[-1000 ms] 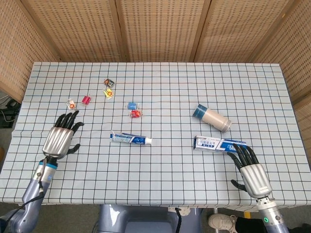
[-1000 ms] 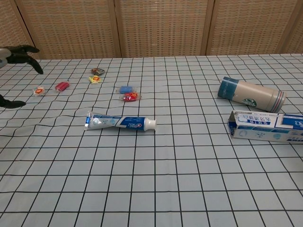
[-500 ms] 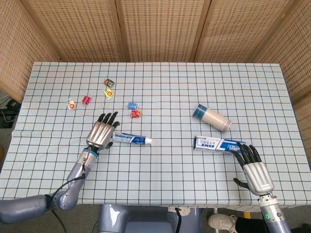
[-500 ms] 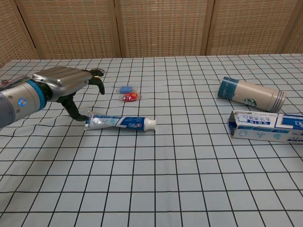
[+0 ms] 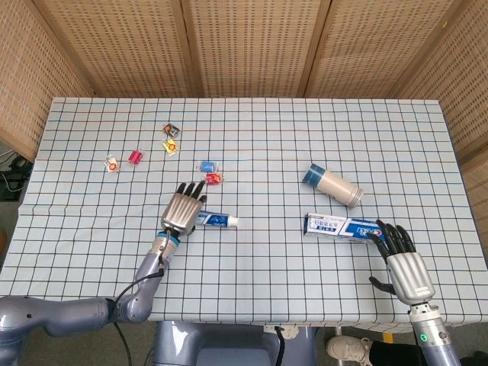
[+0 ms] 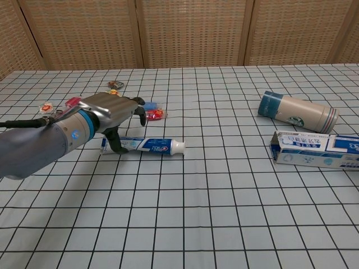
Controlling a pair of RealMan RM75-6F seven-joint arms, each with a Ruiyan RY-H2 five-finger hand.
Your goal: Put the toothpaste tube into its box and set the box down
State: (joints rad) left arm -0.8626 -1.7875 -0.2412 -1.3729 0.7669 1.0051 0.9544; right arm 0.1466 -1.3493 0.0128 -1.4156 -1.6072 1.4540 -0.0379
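Observation:
The white and blue toothpaste tube [image 5: 216, 220] [image 6: 150, 144] lies flat on the checked cloth, cap pointing right. My left hand [image 5: 183, 209] [image 6: 110, 110] hovers over its tail end, fingers spread, thumb down beside the crimped tail, nothing gripped. The blue and white toothpaste box [image 5: 341, 226] [image 6: 314, 150] lies on its side to the right, its open flap end facing left. In the head view only, my right hand [image 5: 407, 266] sits just off the box's right end with fingers apart and nothing in it.
A beige thermos with a blue cap [image 5: 332, 184] [image 6: 298, 112] lies behind the box. Several small wrapped sweets [image 5: 171, 146] [image 6: 153, 114] are scattered at the back left, two of them just beyond my left hand. The table's front edge [image 5: 252, 320] is close to both arms.
My left hand has swept right from the table's left side and now hangs over the tube's tail. The right hand moved slightly toward the back right. Tube and box have not moved.

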